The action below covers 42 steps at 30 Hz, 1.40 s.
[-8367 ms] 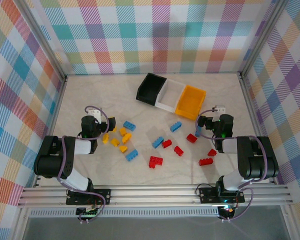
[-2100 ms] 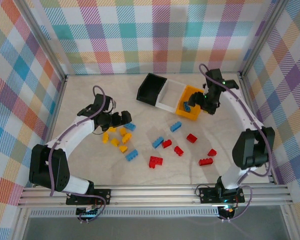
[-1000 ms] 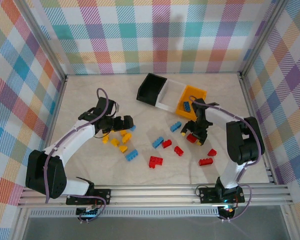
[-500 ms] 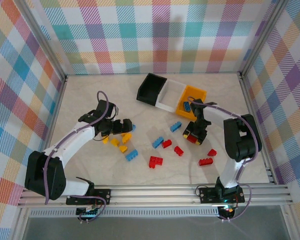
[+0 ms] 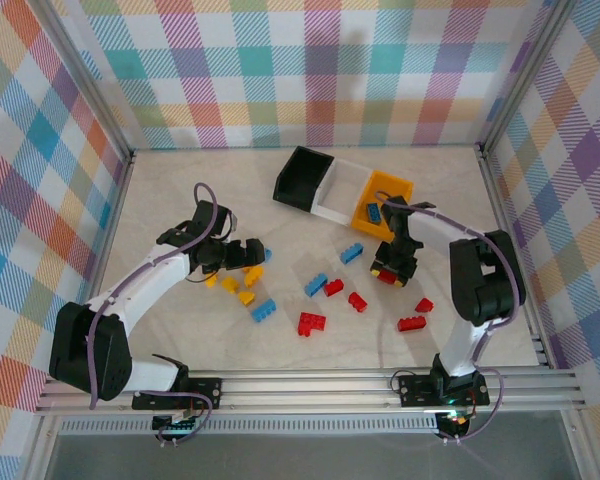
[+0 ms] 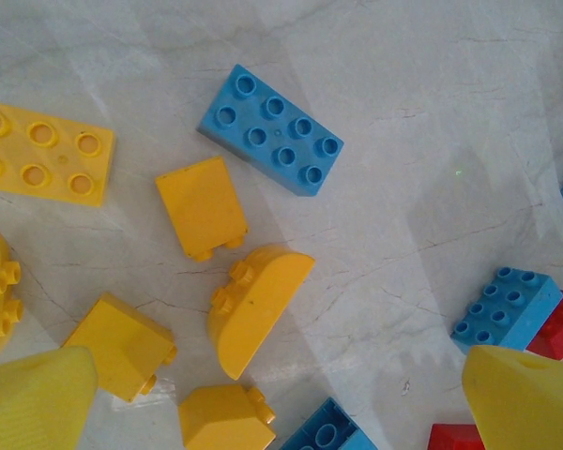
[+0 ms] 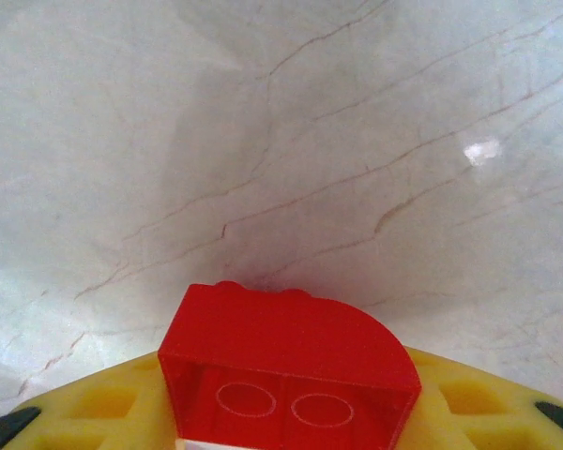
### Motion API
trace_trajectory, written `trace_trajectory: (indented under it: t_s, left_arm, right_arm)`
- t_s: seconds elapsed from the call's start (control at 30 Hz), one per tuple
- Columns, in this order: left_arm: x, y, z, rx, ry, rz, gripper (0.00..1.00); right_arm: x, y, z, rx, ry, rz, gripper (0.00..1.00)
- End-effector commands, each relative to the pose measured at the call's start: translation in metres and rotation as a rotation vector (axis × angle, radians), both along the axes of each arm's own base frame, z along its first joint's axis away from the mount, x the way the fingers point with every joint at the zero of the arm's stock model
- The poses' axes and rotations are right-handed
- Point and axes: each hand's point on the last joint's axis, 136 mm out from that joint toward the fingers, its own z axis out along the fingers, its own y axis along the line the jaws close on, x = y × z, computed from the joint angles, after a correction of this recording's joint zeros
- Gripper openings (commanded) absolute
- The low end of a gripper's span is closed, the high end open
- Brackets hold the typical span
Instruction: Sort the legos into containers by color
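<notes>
Over on the right side, the right end effector (image 5: 388, 266) is down low over the marble-patterned surface (image 5: 180, 200), just in front of the orange-yellow bin (image 5: 393, 192). It has a red curved brick (image 7: 286, 361) between its yellow pads (image 7: 103, 405). From the wrist camera the pads sit against both sides of the brick with no gap I can make out, so it looks clamped on it. I cannot tell whether the brick is clear of the surface.

The left end effector (image 5: 244, 250) hangs above the cluster of yellow bricks on the left half of the surface. Its fingers (image 6: 33, 403) are spread as wide as they go, with nothing between them. Beneath it lie a blue two-by-four brick (image 6: 270, 142), a yellow sloped brick (image 6: 202, 204) just beside that, a yellow curved brick (image 6: 253, 305) and a yellow flat piece (image 6: 39, 157) further out.

The three bins stand joined in a slanted row toward the back: the black bin (image 5: 302, 178), the white bin (image 5: 342, 186), then the orange-yellow one. A small blue brick (image 5: 373, 212) lies inside the orange-yellow bin.

The rest of the legos lie loose on the surface. A blue brick near the bins (image 5: 352, 253) and another blue brick (image 5: 315, 284) are mid-surface, a big red piece (image 5: 310, 324) sits nearer the arms, and a red brick (image 5: 412, 323) lies over to the right
</notes>
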Motion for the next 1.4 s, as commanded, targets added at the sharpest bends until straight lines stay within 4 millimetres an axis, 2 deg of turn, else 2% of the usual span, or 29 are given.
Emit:
trace_trajectory:
  t_s: [0.0,0.17,0.23,0.33,0.57,0.77,1.0,1.13,1.23,1.37]
  left_arm:
    - [0.001,0.000,0.004,-0.009,-0.023,0.010,1.00]
    - [0.004,-0.003,0.004,-0.033,-0.022,0.030,1.00]
    - [0.005,-0.004,0.003,-0.037,-0.019,0.043,1.00]
    - [0.007,-0.004,0.005,-0.041,-0.014,0.054,1.00]
    - [0.002,-0.007,0.012,-0.037,-0.010,0.053,1.00]
    - [-0.007,-0.004,0.014,-0.017,0.003,0.066,1.00]
    - [-0.011,0.000,0.015,0.003,0.012,0.076,1.00]
    - [-0.009,0.000,0.016,0.001,0.009,0.083,1.00]
    - [-0.008,-0.001,0.015,-0.002,0.008,0.083,1.00]
    - [-0.006,-0.003,0.013,-0.010,0.006,0.077,1.00]
  right_arm:
    - [0.009,0.000,0.037,-0.002,-0.089,0.038,0.46]
    - [0.038,0.003,0.082,0.006,-0.225,0.077,0.46]
    - [0.054,0.004,0.096,0.005,-0.269,0.095,0.46]
    - [0.081,0.001,0.105,-0.002,-0.309,0.102,0.46]
    - [0.146,-0.003,0.100,0.012,-0.355,0.121,0.46]
    - [0.180,-0.001,0.076,0.011,-0.334,0.140,0.46]
    - [0.196,0.006,0.053,0.037,-0.301,0.141,0.50]
    - [0.198,0.008,0.046,0.042,-0.289,0.138,0.57]
    - [0.197,0.008,0.047,0.046,-0.285,0.138,0.63]
    - [0.193,0.008,0.059,0.050,-0.295,0.138,0.66]
